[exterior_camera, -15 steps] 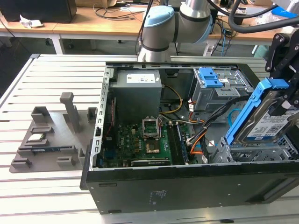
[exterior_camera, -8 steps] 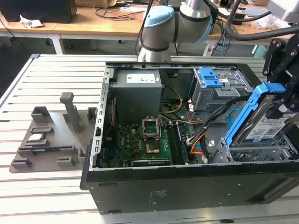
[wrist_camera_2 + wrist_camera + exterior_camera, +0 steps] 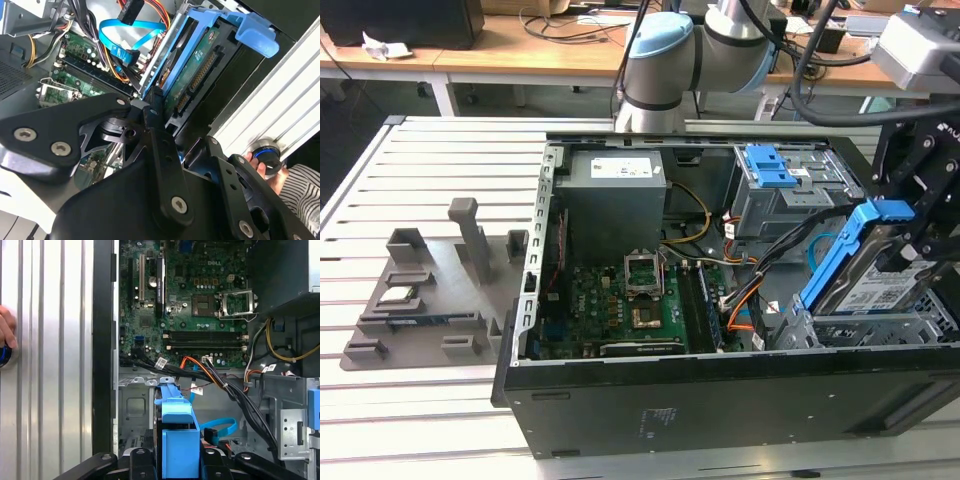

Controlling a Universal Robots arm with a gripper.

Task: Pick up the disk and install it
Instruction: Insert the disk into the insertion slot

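A slatted grey metal worktop (image 3: 440, 160) carries an open desktop computer case (image 3: 720, 400) lying on its side, with cluttered desks behind. In the exterior view, at about 3 o'clock in the case, the end effector (image 3: 920, 225) pinches the disk (image 3: 880, 285), which stands tilted on edge in its blue frame, partly inside the drive cage (image 3: 860, 330). The first wrist view looks down the disk's blue frame (image 3: 176, 435) toward the motherboard (image 3: 195, 295). The second wrist view shows the disk's connector edge (image 3: 200, 75) and a person's hand (image 3: 267, 167) on a blue-ringed button.
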